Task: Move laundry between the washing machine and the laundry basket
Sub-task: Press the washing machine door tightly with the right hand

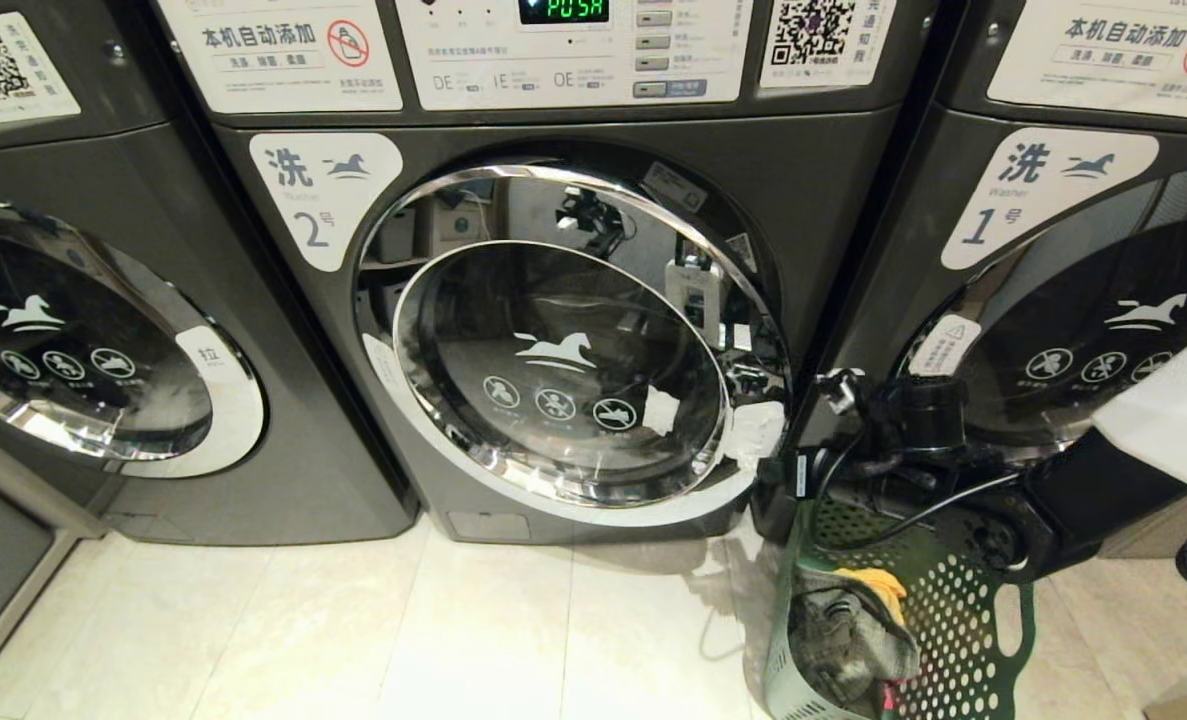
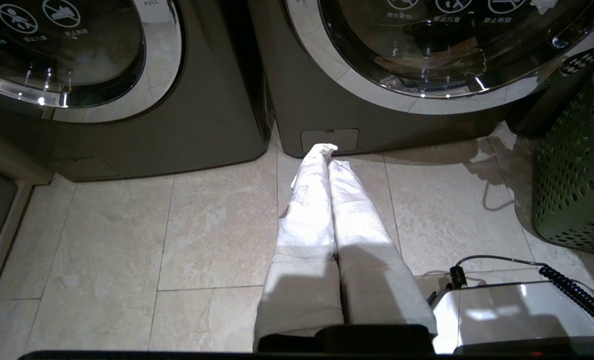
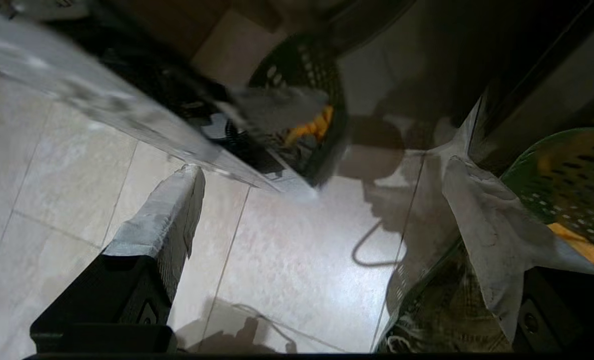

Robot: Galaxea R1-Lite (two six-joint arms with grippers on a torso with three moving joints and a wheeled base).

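Laundry [image 1: 858,625] in basket [image 1: 963,640] | right hand [image 3: 322,210] spread above it

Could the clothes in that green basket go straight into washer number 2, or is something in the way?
The washing machine's round glass door covers nearly all its opening, at most slightly ajar. The laundry lies in the laundry basket beside it, so the door probably has to swing wide first.
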